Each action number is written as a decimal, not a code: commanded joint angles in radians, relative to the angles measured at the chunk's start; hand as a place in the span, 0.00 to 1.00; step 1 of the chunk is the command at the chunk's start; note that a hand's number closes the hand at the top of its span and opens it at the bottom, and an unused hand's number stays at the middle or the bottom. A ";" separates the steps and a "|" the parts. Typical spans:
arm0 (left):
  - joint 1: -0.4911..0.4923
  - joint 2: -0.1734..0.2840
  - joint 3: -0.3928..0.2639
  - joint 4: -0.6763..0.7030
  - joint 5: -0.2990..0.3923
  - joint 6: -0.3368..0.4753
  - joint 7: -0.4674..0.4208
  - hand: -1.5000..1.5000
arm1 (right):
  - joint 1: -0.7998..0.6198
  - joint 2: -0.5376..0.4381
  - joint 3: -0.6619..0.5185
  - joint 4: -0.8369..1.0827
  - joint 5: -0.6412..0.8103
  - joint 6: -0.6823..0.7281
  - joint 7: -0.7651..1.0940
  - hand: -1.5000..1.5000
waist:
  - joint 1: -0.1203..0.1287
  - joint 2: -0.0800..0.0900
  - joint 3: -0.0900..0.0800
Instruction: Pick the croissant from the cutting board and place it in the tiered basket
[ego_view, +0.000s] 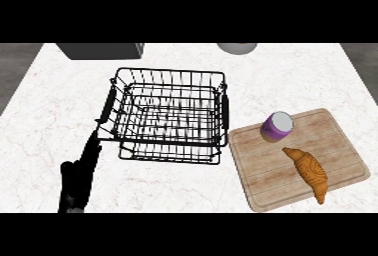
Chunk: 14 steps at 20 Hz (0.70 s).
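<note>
Left hand (77, 181): black, at the lower left edge of the head view, fingers straight and pointing up toward the basket, holding nothing, resting over the counter. Right hand: does not show. Cutting board (273, 192): light wood, rectangular with rounded corners, set at a slight angle on the right side of the counter, just beside the basket's right side. Croissant (310, 172): golden brown, lying lengthwise on the board's right half, one tip toward the board's near edge. Purple cup (277, 126): pale top, on the board's far corner, apart from the croissant. Tiered basket (170, 115): black wire, two tiers, centre-left of the counter. Counter (66, 110): white marbled top. Grey box (101, 50) and pale round vessel (237, 48): at the far edge, partly cut off.
</note>
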<state>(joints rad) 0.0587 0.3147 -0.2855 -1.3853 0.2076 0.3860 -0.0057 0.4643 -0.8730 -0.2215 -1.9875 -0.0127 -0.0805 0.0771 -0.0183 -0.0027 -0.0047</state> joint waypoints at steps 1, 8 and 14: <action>0.008 -0.009 0.004 0.028 -0.002 -0.007 -0.023 0.50 | 0.075 -0.069 0.056 -0.186 0.197 -0.039 0.219 0.00 | 0.000 0.001 -0.002; 0.010 -0.018 0.003 0.005 -0.026 -0.020 -0.018 0.50 | -0.009 0.041 0.258 -0.306 0.519 -0.065 0.532 0.00 | 0.023 0.003 0.004; -0.022 -0.046 -0.005 0.007 -0.059 -0.009 0.014 0.50 | -0.216 0.164 0.501 -0.135 0.789 -0.025 0.656 0.00 | 0.032 0.005 0.004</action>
<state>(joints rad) 0.0490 0.2654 -0.3013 -1.3810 0.1567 0.3895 -0.0038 0.3436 -0.7810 0.1538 -2.1997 0.6190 -0.1196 0.6631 0.0097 0.0015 -0.0012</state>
